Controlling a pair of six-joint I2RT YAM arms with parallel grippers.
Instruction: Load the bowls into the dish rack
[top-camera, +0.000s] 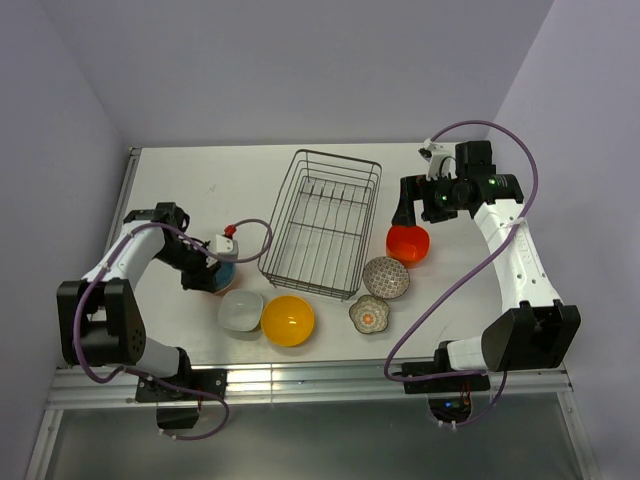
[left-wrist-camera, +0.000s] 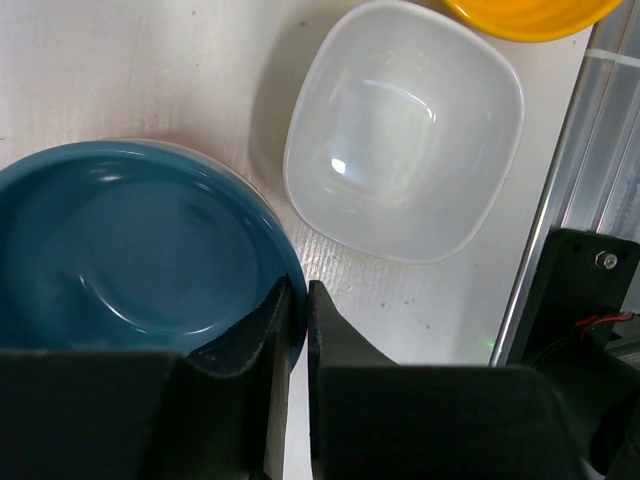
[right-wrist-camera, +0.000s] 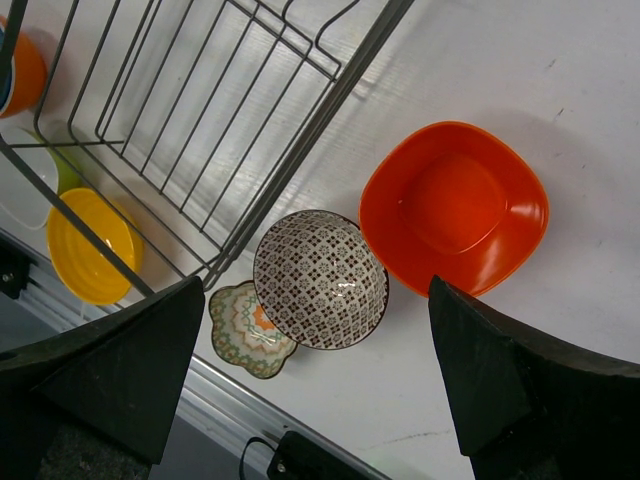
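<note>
The empty wire dish rack (top-camera: 322, 222) stands mid-table. My left gripper (top-camera: 207, 270) is shut on the rim of the blue-inside bowl (top-camera: 224, 276). In the left wrist view its jaws (left-wrist-camera: 298, 300) pinch that bowl's rim (left-wrist-camera: 120, 250). The white bowl (top-camera: 240, 310) and yellow bowl (top-camera: 288, 320) sit just right of it. My right gripper (top-camera: 418, 208) is open and empty above the red-orange bowl (top-camera: 408, 243). The right wrist view shows its gripper (right-wrist-camera: 320, 370) wide open over the red-orange bowl (right-wrist-camera: 455, 205), the patterned bowl (right-wrist-camera: 320, 280) and the floral bowl (right-wrist-camera: 250, 330).
The patterned bowl (top-camera: 386, 277) and floral bowl (top-camera: 369, 314) lie to the right of the rack's front right corner. The rack's corner (right-wrist-camera: 215, 270) is close to the patterned bowl. Walls enclose the table on three sides.
</note>
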